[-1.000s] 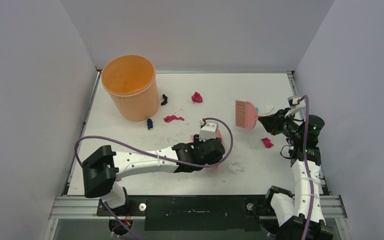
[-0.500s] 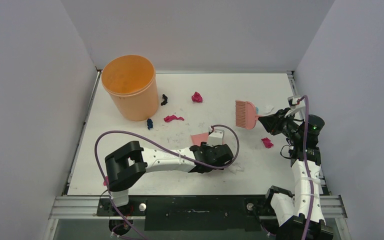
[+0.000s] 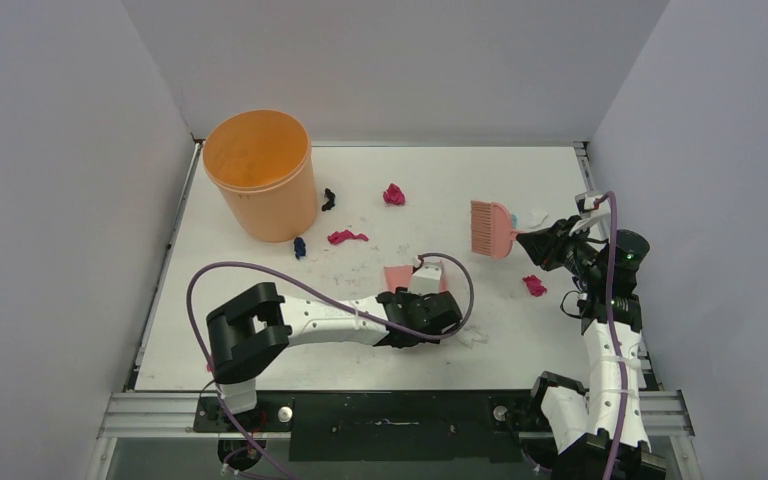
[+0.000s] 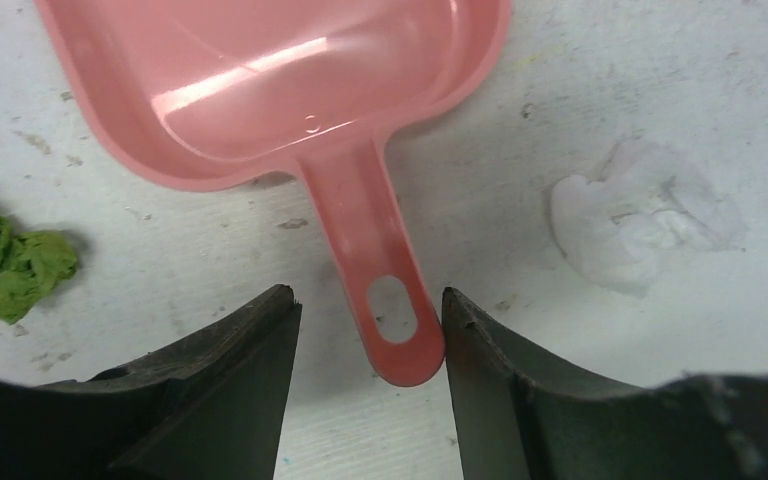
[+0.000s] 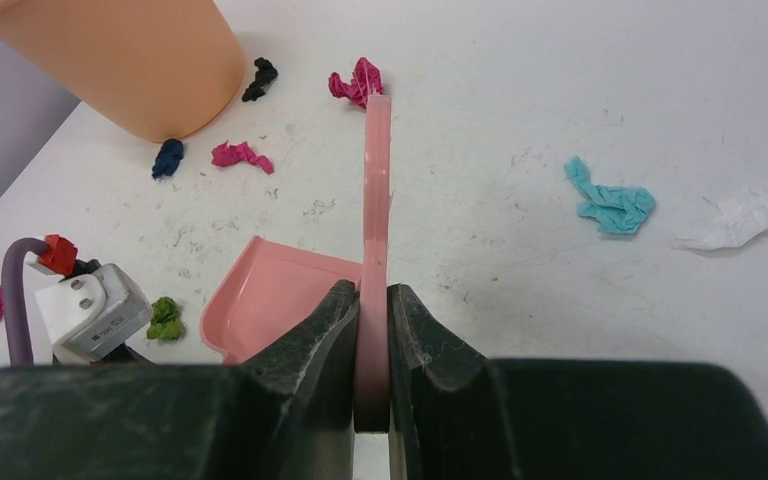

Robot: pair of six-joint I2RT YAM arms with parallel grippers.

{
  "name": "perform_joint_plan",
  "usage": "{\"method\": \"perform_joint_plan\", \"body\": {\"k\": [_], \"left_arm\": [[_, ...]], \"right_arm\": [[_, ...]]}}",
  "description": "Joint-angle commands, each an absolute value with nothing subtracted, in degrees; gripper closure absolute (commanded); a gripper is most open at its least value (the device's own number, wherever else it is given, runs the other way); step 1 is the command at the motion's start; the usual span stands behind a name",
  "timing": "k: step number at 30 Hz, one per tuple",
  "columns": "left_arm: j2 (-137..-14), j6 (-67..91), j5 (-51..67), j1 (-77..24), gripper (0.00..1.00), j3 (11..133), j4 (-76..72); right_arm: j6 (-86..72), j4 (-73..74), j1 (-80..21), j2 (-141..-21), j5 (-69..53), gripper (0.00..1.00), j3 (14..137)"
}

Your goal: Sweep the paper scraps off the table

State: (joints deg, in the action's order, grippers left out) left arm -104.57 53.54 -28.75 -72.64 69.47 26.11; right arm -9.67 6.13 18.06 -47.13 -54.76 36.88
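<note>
The pink dustpan lies flat on the white table, mouth away from my left gripper. That gripper is open, its jaws either side of the handle end, which touches the right finger. A green scrap lies left of it and a white scrap right. My right gripper is shut on the pink brush handle and holds the brush at the right. Magenta, black, dark blue and teal scraps lie scattered.
A tall orange bucket stands at the far left corner. More magenta scraps lie mid-table and near the right arm. A white scrap lies beyond the brush. Grey walls close in three sides.
My left arm has come down toward the dustpan, so the open jaws now sit at its handle end. The right arm and brush have not moved.
</note>
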Motion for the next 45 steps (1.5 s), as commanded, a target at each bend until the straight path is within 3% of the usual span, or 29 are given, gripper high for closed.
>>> {"method": "perform_joint_plan", "body": {"k": [1,9,15,28,45], "left_arm": [[-100.1,53.1,-31.5,-71.9,0.48,67.9,30.0],[-96.4,51.1,-32.3,-70.9,0.48,64.7,27.9],[-100.3,43.3,-27.9,-71.2,0.52,67.8,25.8],[-102.9,44.4,-28.3,-71.5,0.55,69.2,27.5],[-103.0,42.6,-29.6,-71.1,0.74,69.0,26.6]], "right_arm": [[-8.5,3.4,18.4,-46.1,-56.6,0.95,37.6],[-8.5,3.5,18.4,-46.0,-56.6,0.95,37.5],[-8.4,3.5,18.4,-46.1,-56.5,0.95,37.5],[-8.2,3.7,18.4,-46.1,-56.4,0.95,37.5],[-8.0,3.6,18.4,-46.2,-56.5,0.95,37.3]]}}
